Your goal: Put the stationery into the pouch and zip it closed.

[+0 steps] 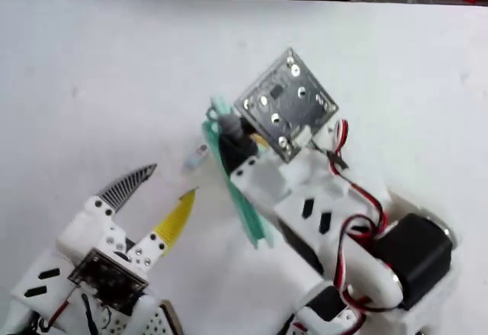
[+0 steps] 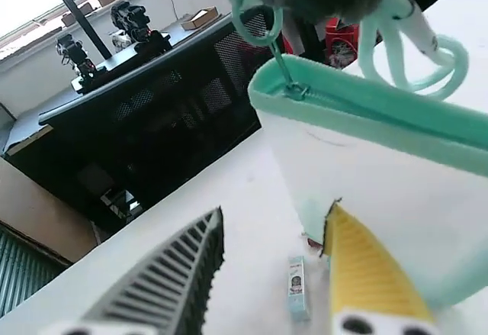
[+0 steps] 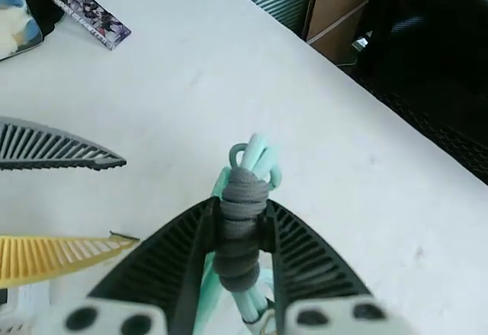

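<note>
White surface [image 1: 91, 75]: matt, smooth. Mint pouch [image 2: 366, 182]: body of milky, half-clear plastic with a soft sheen. Its zip band [image 2: 381, 114]: mint, looks like woven cloth. Mint cord loops [image 3: 258, 156]: smooth, faint rubbery gloss. Grey wrap [image 3: 240, 232] on the loops: coarse cloth in ridged turns. The left pincer [image 2: 274, 217]: hard matt plastic, one finger grey, one yellow, both ribbed. The right pincer [image 3: 240, 205]: black ribbed plastic, matt. Pale-blue small item [image 2: 297, 289]: glossy printed label.

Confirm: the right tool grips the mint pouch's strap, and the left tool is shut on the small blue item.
Wrong on the left tool: it is open and empty; the left wrist view shows the small blue item lying loose on the table. The right tool does grip the mint pouch by its strap.
</note>
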Robot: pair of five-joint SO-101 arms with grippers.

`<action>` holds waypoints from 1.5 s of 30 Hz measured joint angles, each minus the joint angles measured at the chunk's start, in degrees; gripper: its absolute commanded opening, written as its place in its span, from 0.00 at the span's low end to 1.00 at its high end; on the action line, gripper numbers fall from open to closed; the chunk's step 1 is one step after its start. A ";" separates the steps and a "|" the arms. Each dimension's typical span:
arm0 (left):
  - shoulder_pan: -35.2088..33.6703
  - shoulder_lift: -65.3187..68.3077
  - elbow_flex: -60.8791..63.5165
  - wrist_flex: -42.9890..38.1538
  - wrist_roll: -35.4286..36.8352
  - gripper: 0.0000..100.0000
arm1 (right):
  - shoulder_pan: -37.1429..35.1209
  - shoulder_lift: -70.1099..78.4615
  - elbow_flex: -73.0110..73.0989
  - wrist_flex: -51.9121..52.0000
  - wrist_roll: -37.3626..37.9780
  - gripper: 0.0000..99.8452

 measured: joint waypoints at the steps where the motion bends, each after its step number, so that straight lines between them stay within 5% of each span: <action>1: 0.00 0.00 0.00 0.00 -0.88 0.23 | 0.00 -1.41 1.93 0.00 0.00 0.02; 11: 0.00 0.00 -1.14 2.20 -2.55 0.27 | -2.81 -11.08 14.42 0.00 0.00 0.02; 18: 0.53 -0.97 -3.78 4.48 -10.90 0.28 | -6.86 -18.02 15.82 0.00 4.22 0.02; 34: 15.65 15.82 -8.35 4.31 -21.10 0.28 | -7.74 -34.90 34.64 0.00 5.01 0.02; 45: 25.14 21.19 -8.70 1.49 -21.89 0.28 | -7.30 -39.56 41.41 0.00 9.14 0.02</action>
